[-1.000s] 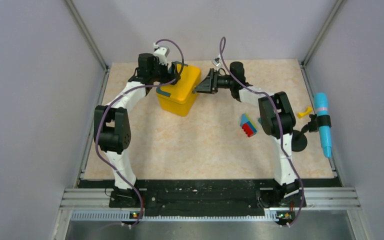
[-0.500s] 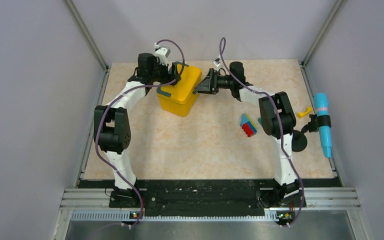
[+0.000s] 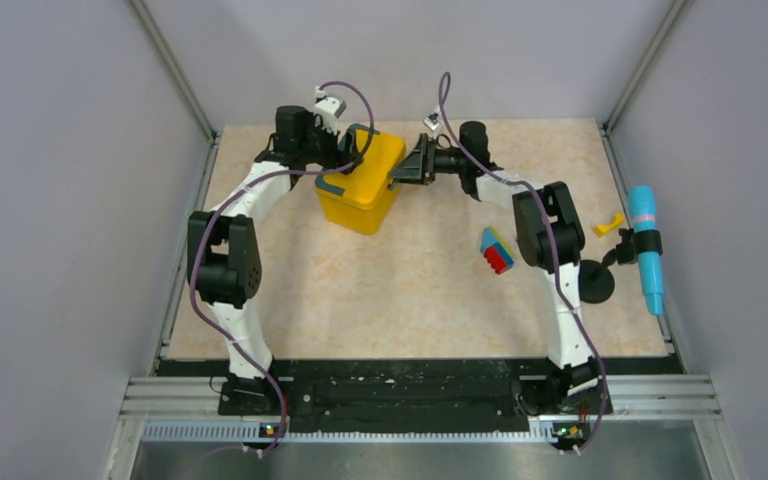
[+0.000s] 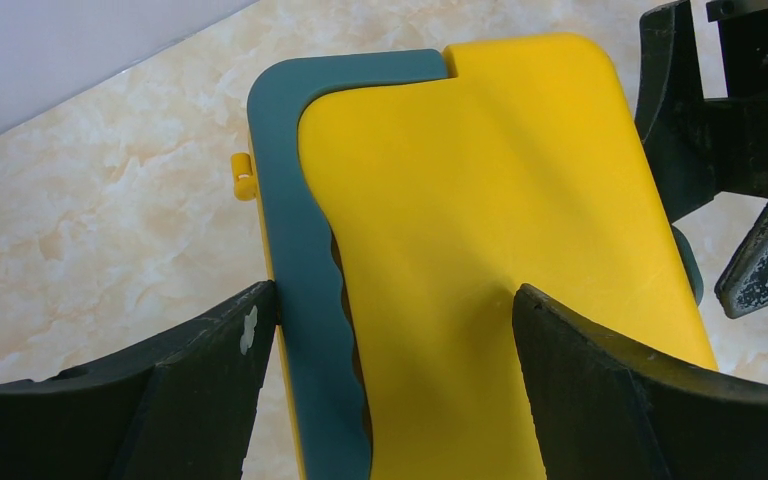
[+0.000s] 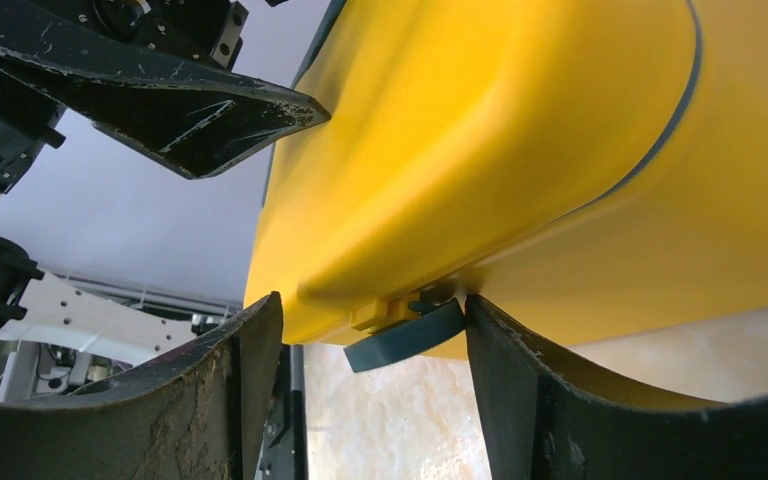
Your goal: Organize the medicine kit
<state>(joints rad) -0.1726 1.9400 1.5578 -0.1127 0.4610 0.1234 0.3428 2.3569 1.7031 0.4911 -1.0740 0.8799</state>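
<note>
Reaching from its base at the near left, the left arm stands with the elbow raised and the forearm angled toward the far side of the table, bringing the wrist over the far left corner of the medicine kit. The right arm mirrors this pose, with its forearm pointing left toward the kit's right side. The kit sits on the far centre of the table, between the two grippers, with the lid down. The left gripper has its fingers spread wide and straddles the lid from above: one finger lies just beside the outer edge of the handle, the other over bare yellow plastic. Contact cannot be confirmed. The right gripper is also parted, with the latch between its fingertips and a visible gap on the left side only. The kit is smooth, glossy yellow plastic with rounded corners. The handle is dark teal, L-shaped, with a wavy grip edge, and the latch is a small dark teal tab below a yellow hinge lug. The gripper fingers are black, broad and curved, with scuffed, dusty faces. The table surface is beige with a marble pattern. A stack of coloured blocks lies well apart from the kit, near the right arm.
</note>
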